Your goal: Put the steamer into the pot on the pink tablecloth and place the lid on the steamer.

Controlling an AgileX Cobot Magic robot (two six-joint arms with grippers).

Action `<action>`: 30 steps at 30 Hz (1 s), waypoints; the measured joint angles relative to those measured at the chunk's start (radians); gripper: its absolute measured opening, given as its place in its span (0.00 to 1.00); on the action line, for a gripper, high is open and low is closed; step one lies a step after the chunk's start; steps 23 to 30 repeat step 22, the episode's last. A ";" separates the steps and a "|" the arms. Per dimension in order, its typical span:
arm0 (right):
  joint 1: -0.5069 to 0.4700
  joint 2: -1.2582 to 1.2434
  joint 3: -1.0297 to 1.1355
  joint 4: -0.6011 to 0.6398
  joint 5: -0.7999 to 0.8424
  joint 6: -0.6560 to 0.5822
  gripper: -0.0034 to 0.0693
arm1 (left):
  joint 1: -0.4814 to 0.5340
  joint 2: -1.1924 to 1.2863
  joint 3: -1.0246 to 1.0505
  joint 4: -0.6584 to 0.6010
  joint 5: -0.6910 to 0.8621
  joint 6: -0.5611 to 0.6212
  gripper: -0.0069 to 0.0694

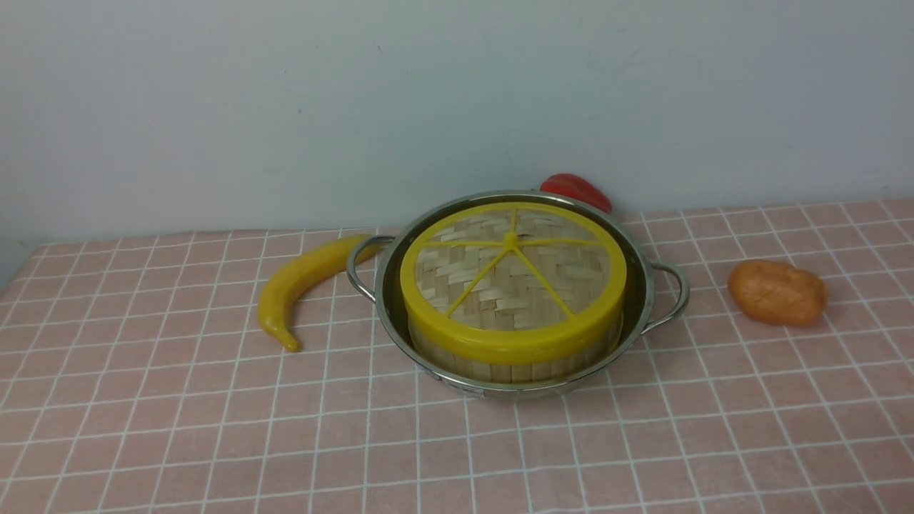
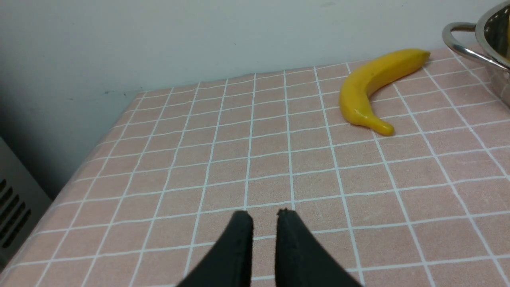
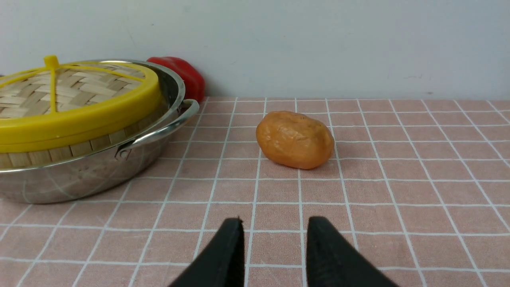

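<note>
**Lid on, steamer in the pot**

We see the steamer (image 1: pixel 510 360) inside the pot (image 1: pixel 400 335) on the pink tablecloth (image 1: pixel 214 428), the lid (image 1: pixel 511 278) seated on it. Our left end effector (image 2: pixel 265 215) and right end effector (image 3: pixel 275 224) are released, gripping nothing. We judge the task finished; nothing remains but keeping clear.

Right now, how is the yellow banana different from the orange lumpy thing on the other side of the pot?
The banana is yellow, long and curved; the orange potato-like lump is short and rounded. The banana lies left of the pot with one end close to its handle; the lump sits well clear on the right. The banana looks smooth and glossy; the lump looks dull and creased. Both rest on the pink tablecloth.
</note>
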 joint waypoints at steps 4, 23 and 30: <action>0.000 0.000 0.000 0.000 0.000 0.000 0.38 | 0.000 0.000 0.000 0.000 0.000 0.000 0.22; 0.000 0.000 0.000 0.000 0.000 0.000 0.38 | 0.000 0.000 0.000 0.000 0.000 0.000 0.26; 0.000 0.000 0.000 0.000 0.000 0.000 0.38 | 0.000 0.000 0.000 0.000 0.000 0.000 0.26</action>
